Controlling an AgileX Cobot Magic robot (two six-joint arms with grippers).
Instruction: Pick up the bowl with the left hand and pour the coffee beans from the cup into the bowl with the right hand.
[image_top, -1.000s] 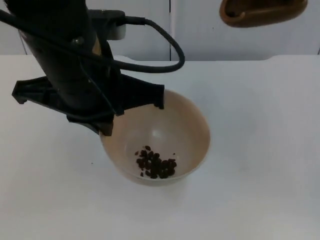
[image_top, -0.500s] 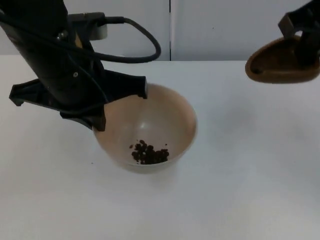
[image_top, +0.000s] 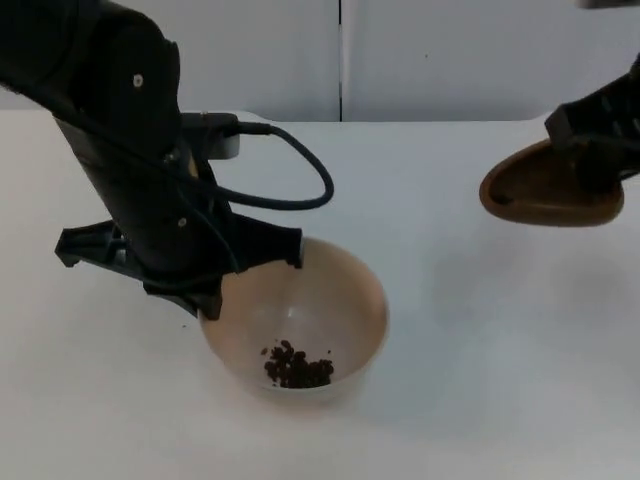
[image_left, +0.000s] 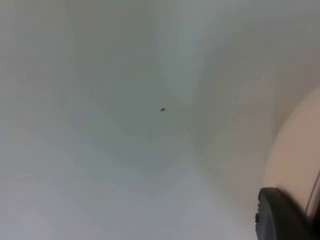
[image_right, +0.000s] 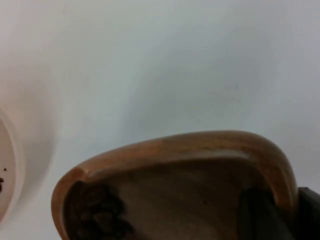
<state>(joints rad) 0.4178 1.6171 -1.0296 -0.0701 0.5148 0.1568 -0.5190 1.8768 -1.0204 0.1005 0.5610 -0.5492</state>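
Left claw (image_top: 255, 268) grips bowl (image_top: 330, 300) rim; right claw (image_top: 590, 150) holds unlabelled cup (image_top: 545, 195).

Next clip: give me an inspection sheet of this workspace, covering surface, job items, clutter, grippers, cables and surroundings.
Surface: white table, one tiny dark speck beside the bowl.
Job items: beige bowl holds a small heap of coffee beans; brown cup is held mouth up, narrow end toward the bowl, well apart from it; a dark patch sits deep inside the cup.
Clutter: nothing seen.
Grippers: left gripper grips the bowl's rim; right gripper holds the cup.
Cables: left out, robot's own.
Surroundings: grey partition wall behind the table.
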